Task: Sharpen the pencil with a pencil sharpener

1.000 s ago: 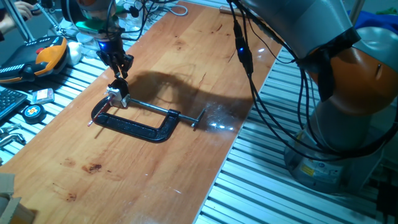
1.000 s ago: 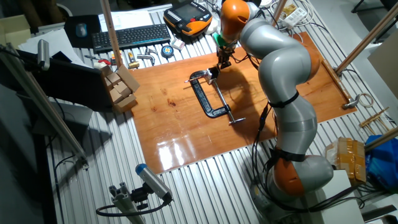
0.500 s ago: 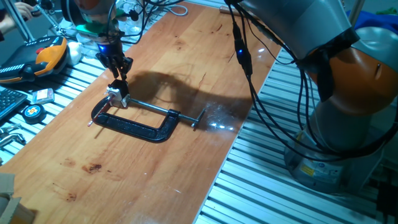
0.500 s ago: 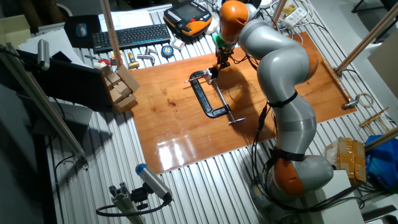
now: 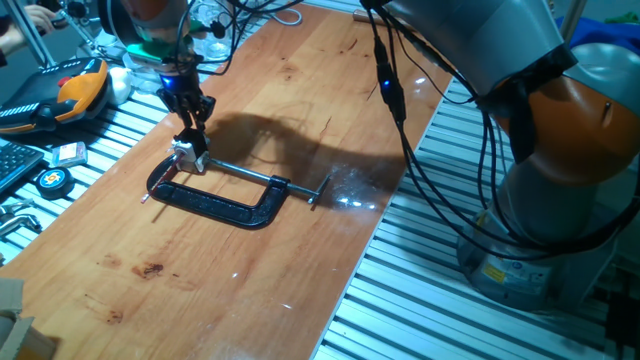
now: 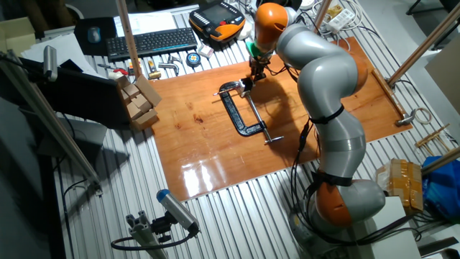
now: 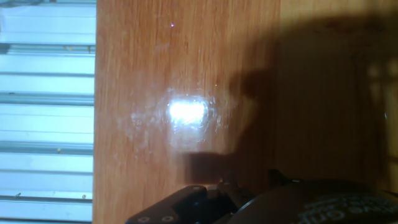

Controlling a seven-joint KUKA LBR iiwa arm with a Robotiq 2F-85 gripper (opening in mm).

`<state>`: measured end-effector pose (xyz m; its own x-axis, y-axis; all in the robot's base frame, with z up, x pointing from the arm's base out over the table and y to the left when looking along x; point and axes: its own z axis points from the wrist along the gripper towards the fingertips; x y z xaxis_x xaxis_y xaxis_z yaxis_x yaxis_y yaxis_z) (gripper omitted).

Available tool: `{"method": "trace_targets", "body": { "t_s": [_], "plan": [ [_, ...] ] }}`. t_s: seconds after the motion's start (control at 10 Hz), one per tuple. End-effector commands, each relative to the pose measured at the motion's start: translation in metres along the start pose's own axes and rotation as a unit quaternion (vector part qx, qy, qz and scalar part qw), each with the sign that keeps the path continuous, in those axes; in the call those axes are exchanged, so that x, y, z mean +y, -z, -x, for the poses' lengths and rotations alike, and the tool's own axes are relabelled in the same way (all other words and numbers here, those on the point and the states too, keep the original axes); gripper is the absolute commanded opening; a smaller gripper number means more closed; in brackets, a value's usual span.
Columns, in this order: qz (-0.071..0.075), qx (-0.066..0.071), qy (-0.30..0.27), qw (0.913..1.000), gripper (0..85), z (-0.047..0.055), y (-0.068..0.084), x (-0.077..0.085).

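Observation:
The pencil sharpener point(image 5: 186, 153), a small silvery block, sits pinched in the jaw of a large black C-clamp point(image 5: 215, 205) lying on the wooden table. My gripper point(image 5: 190, 112) hangs just above it, fingers pointing down and part open, not on the pencil point(image 5: 190, 131), a thin red-and-white stick slanting to the lower left with its upper end at the sharpener. The other fixed view shows the gripper point(image 6: 253, 75) over the sharpener point(image 6: 245, 88) at the clamp's far end point(image 6: 241, 111). The hand view shows only bare wood, the slatted metal bench on the left, a light glare and dark parts of the hand at the bottom edge; pencil and sharpener are out of its view.
The clamp's steel screw rod point(image 5: 250, 175) runs right towards a handle point(image 5: 318, 192). An orange-black pendant point(image 5: 70, 90), a tape measure point(image 5: 52, 180) and a keyboard point(image 6: 147, 42) lie off the table's left side. Cardboard blocks point(image 6: 140, 101) stand at a corner. Cables point(image 5: 395, 90) hang from the arm.
My gripper has sunk slightly and shifted a little left above the sharpener. The clamp and the sharpener have not moved.

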<state>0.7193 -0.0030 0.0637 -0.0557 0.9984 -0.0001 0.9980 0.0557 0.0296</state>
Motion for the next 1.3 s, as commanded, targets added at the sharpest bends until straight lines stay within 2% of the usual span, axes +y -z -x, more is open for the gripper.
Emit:
{"method": "trace_targets", "body": {
  "t_s": [0.0, 0.4, 1.2],
  "plan": [
    [0.0, 0.0, 0.0, 1.0, 34.0, 0.0, -0.001, -0.002],
    [-0.002, 0.0, -0.001, 1.0, 34.0, -0.001, -0.004, -0.014],
    [-0.001, 0.005, -0.005, 1.0, 34.0, -0.001, -0.021, -0.023]
  ]
}}
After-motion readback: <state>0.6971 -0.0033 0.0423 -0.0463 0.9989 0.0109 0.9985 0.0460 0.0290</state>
